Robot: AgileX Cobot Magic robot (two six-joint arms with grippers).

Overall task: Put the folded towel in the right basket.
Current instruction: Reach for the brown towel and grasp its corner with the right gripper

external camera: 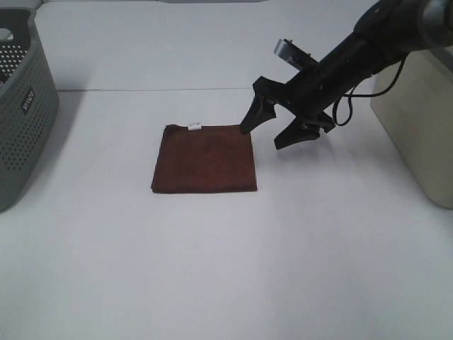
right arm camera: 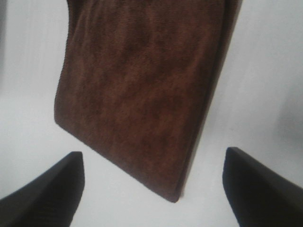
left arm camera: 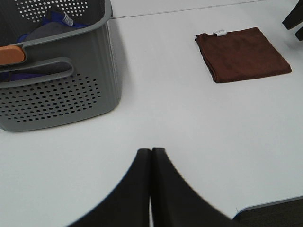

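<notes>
The folded brown towel (external camera: 205, 158) lies flat on the white table, a small white tag at its far edge. It also shows in the left wrist view (left arm camera: 241, 53) and fills the right wrist view (right arm camera: 142, 90). My right gripper (external camera: 267, 134) is open and empty, hovering just above the towel's far right corner, one fingertip (external camera: 246, 127) over the towel's edge. Its open fingers (right arm camera: 45, 189) frame the towel's corner. My left gripper (left arm camera: 151, 156) is shut and empty, high over the table, well away from the towel. The right basket (external camera: 425, 120) is a beige bin at the right edge.
A grey perforated basket (external camera: 21, 106) stands at the left edge; in the left wrist view (left arm camera: 61, 90) it holds blue cloth and an orange item. The table's near edge shows in the left wrist view (left arm camera: 270, 208).
</notes>
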